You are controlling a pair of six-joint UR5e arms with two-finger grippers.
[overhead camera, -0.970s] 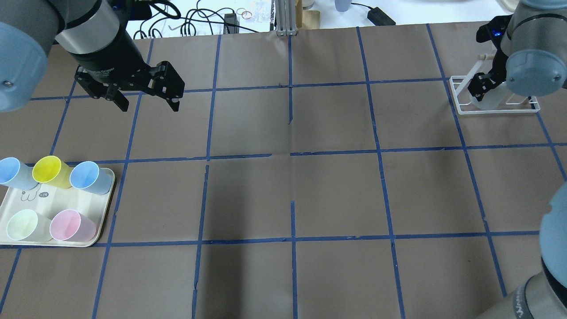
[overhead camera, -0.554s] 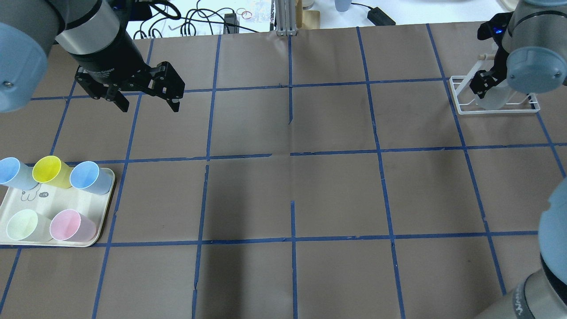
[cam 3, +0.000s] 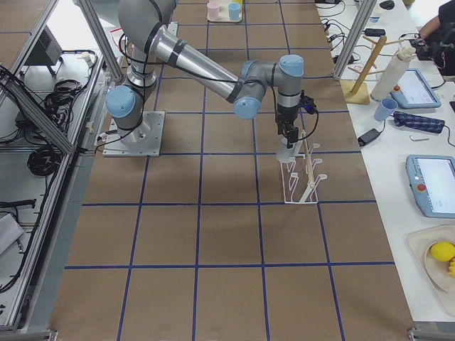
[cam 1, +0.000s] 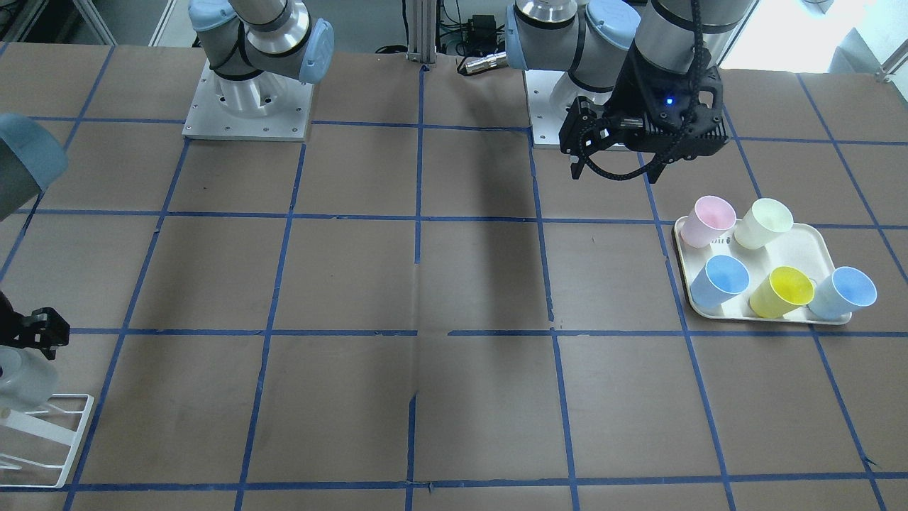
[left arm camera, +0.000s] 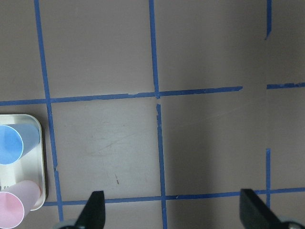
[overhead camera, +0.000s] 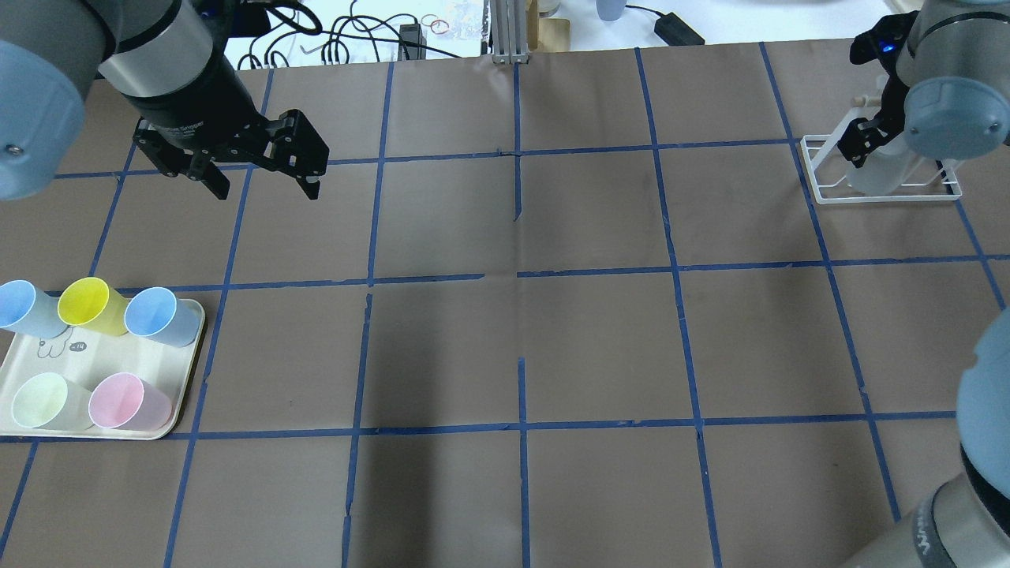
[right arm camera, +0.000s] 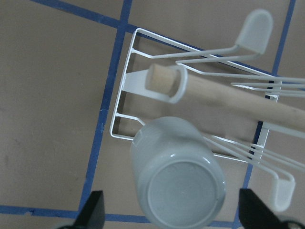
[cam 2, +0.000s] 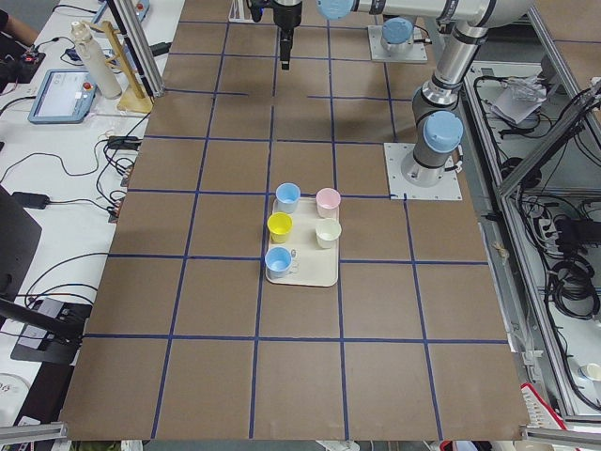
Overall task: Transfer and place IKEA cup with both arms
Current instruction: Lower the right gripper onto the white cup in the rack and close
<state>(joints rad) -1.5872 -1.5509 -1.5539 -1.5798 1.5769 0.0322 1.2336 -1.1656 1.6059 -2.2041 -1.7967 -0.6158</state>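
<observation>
The IKEA cup (right arm camera: 178, 183) is pale grey and sits upside down on a prong of the white wire rack (right arm camera: 125, 102). My right gripper (right arm camera: 174, 210) is open above it, with one finger on each side and clear of the cup. In the overhead view the right gripper (overhead camera: 864, 136) hangs over the cup (overhead camera: 880, 177) at the rack's (overhead camera: 821, 170) left end. From the front the cup (cam 1: 25, 380) shows at the left edge under the gripper (cam 1: 39, 332). My left gripper (overhead camera: 264, 188) is open and empty, above the table beyond the tray.
A cream tray (overhead camera: 185, 371) at the near left holds two light blue cups (overhead camera: 158, 314), a yellow (overhead camera: 88, 304), a pale yellow-green (overhead camera: 43, 401) and a pink cup (overhead camera: 126, 401). A wooden dowel (right arm camera: 228, 95) lies along the rack. Cables lie past the table's far edge.
My right gripper has hardly moved above the cup, which stays on the rack. My left arm has not moved.
</observation>
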